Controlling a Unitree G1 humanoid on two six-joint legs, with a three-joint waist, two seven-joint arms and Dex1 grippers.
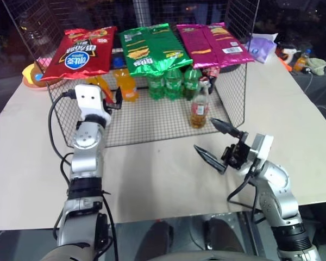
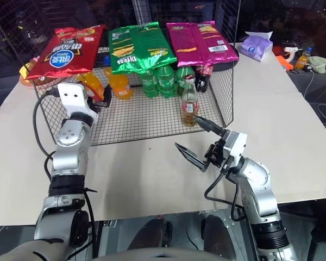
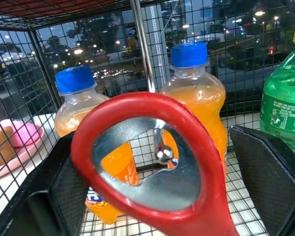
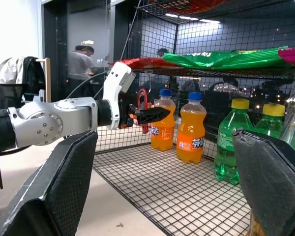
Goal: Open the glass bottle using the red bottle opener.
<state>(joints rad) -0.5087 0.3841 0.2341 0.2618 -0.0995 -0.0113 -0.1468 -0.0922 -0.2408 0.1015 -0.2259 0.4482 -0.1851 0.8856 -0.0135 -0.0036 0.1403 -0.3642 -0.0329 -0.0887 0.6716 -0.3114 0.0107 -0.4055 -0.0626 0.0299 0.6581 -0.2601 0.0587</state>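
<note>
the glass bottle stood upright on the wire shelf floor at its front right corner, amber liquid under a red-and-white label whose words were too small to read, just beyond the upper fingertip of the right gripper. that gripper hung over the bare pale tabletop in front of the rack, its two black fingers spread wide with nothing between them. the red bottle opener sat between the fingers of the left gripper, which stood wide apart; whether they pressed on it could not be told. its rounded red head ringed a pale metal plate. that gripper reached into the left side of the rack, near two orange plastic bottles with blue caps. green plastic bottles stood between those and the glass one. across the rack's top lay red, green and magenta crinkled chip bags. open table stretched wide to the right.
</note>
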